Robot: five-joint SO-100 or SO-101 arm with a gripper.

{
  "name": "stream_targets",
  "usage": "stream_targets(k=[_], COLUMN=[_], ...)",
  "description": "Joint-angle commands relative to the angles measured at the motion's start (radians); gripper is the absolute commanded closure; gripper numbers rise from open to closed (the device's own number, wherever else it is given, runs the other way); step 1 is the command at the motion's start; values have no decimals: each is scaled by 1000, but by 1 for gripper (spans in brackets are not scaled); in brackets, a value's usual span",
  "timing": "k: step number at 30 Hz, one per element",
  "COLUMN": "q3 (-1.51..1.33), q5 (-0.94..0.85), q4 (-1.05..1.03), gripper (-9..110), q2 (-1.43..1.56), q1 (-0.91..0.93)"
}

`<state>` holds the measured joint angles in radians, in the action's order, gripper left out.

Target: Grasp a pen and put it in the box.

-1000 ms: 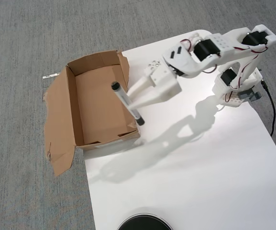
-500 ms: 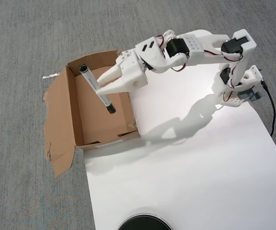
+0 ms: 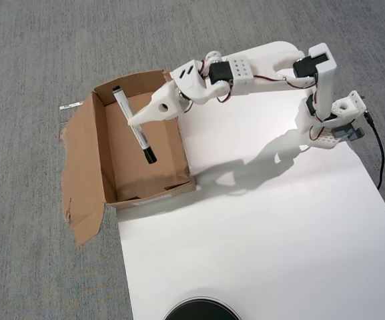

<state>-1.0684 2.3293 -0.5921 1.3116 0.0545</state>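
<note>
Pen (image 3: 131,125) pinched in closed fingers (image 3: 133,122) above box (image 3: 102,147) interior; black round object (image 3: 201,311) far off.

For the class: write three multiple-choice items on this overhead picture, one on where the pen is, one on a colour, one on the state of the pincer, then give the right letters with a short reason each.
1. Where is the pen?
A. Lying on the white table
B. Over the inside of the box
C. On the grey carpet

2. What colour is the round object at the table's bottom edge?
A. Black
B. Red
C. Yellow

3. What is the pincer doing?
A. Open, holding nothing
B. Shut on the pen
C. Gripping a flap of the box

Key: 1 B, the pen shows against the brown floor between the box walls. 2 A, the disc is dark black against the white table. 3 B, the pincer's tips meet on the pen's barrel.
</note>
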Motion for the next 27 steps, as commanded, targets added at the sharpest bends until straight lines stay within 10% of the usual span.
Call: stream_targets(k=[1,9,27], q3=[38,38,38], q5=[246,564,570], q4=[-2,9,9], gripper=[100,100,82], q2=[-40,-115,-138], q1=[8,7,-1])
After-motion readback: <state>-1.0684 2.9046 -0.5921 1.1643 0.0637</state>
